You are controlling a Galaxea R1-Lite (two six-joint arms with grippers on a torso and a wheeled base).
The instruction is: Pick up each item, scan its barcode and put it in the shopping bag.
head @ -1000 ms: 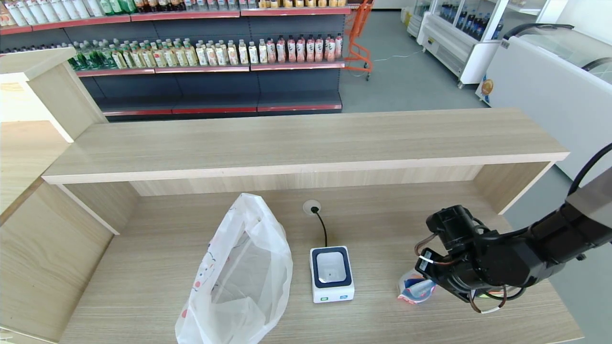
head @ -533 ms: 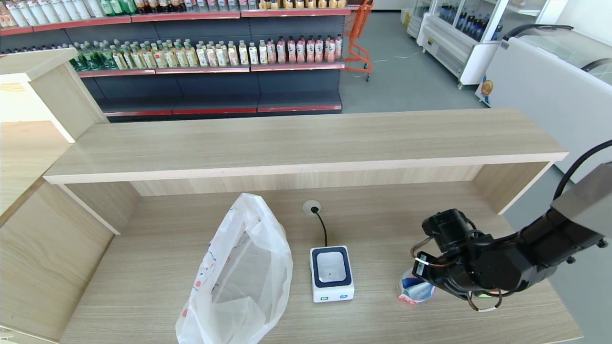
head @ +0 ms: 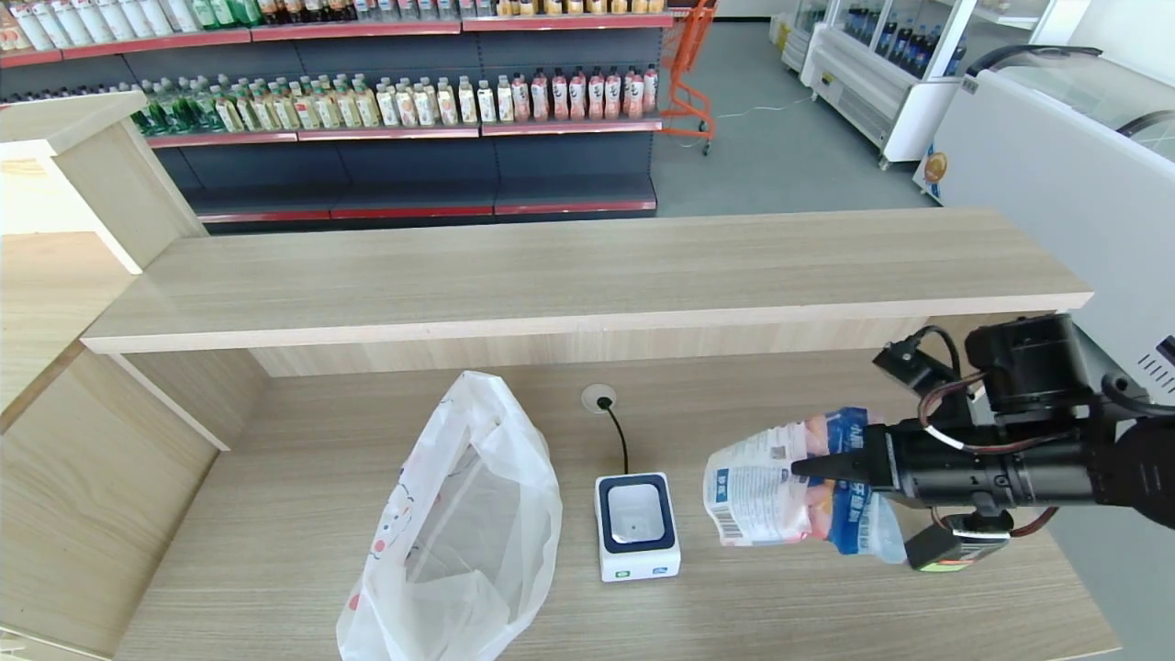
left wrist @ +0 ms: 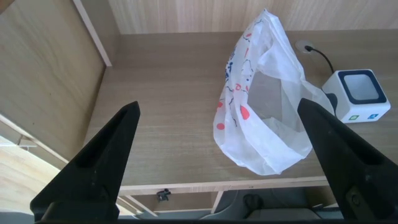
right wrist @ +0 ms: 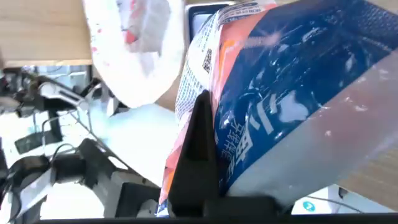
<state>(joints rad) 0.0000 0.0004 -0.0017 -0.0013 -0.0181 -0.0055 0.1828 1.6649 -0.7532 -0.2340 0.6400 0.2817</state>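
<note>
My right gripper (head: 831, 468) is shut on a blue, white and pink snack bag (head: 780, 482), held lifted above the counter just right of the white barcode scanner (head: 637, 525). The bag's barcode (head: 727, 524) sits at its lower left corner. The right wrist view has the same snack bag (right wrist: 292, 93) up close, with one dark finger (right wrist: 198, 155) pressed on it. The white plastic shopping bag (head: 459, 532) stands open left of the scanner. My left gripper (left wrist: 221, 162) hangs open high over the counter, left of and above the shopping bag (left wrist: 264, 106).
The scanner's black cable (head: 617, 430) runs to a grommet hole behind it. A raised counter shelf (head: 587, 275) borders the back of the work surface, and side walls (head: 83, 477) close in the left. Drink shelves and freezers stand in the store beyond.
My right gripper was low over the snack bag lying on the counter at right; it has now lifted the bag and turned it, carrying it leftward toward the scanner.
</note>
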